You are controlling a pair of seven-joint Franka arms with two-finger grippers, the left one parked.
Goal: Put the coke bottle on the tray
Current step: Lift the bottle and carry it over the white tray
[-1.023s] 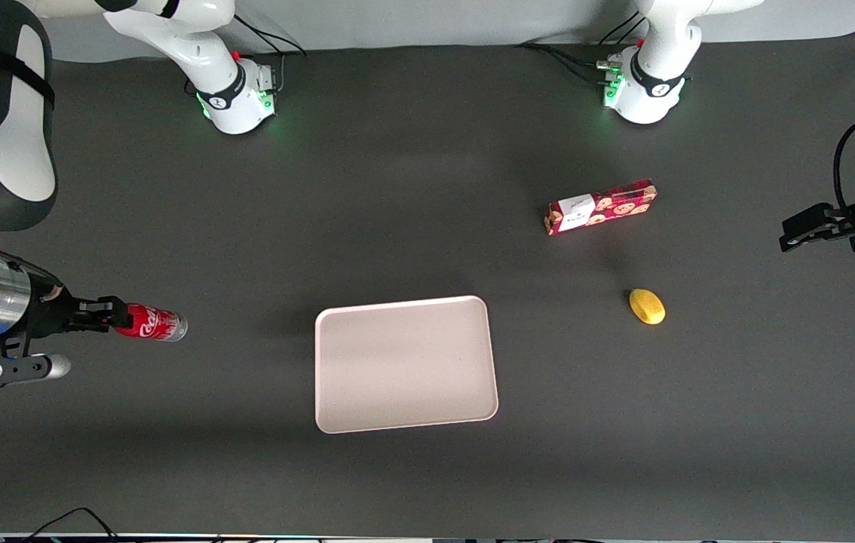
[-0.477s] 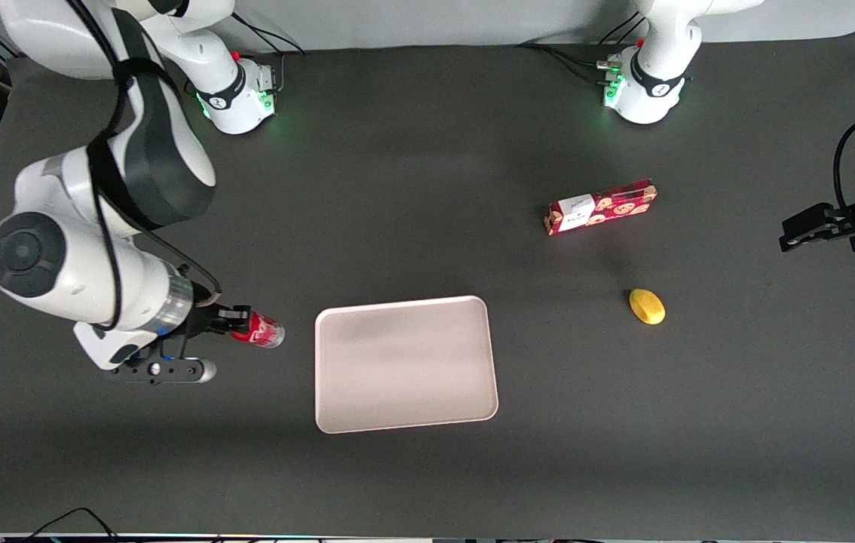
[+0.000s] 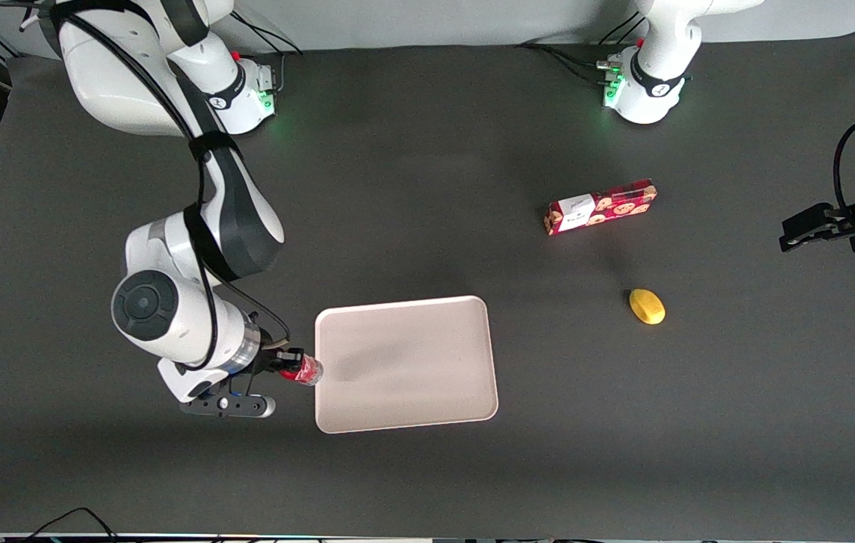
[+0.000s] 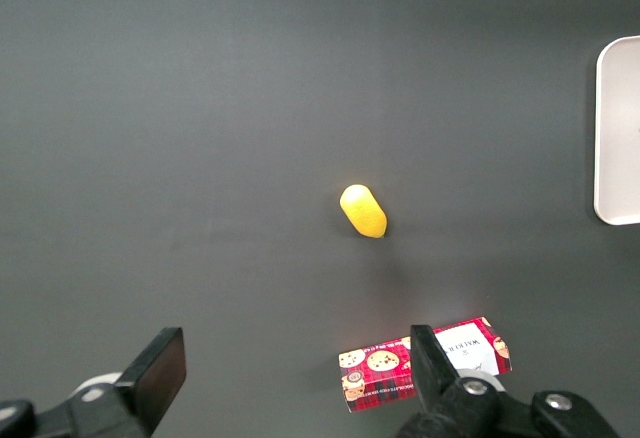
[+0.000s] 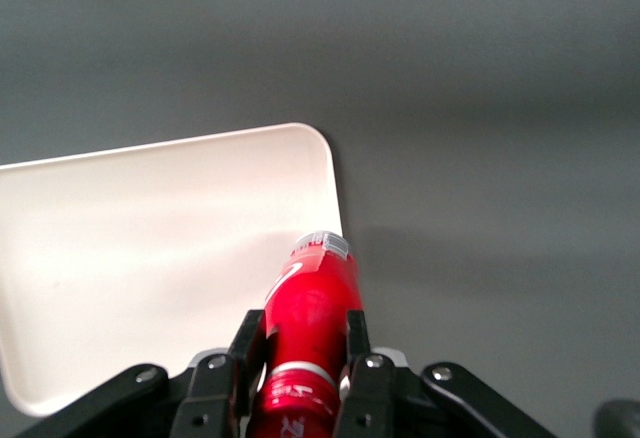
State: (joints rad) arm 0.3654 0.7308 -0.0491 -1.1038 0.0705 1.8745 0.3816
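1. Holding the coke bottle by its neck end, the gripper hangs in the air at the tray's edge toward the working arm's end of the table; its fingers are closed against the bottle's sides, as the right wrist view shows.
2. The tray lies bare on the table, and the bottle's clear base just reaches its rim, so pickup and carry look done.
3. What remains, by my reading, is moving in over the tray, lowering and releasing.
4. The red patterned box and the yellow object lie well apart, toward the parked arm's end.
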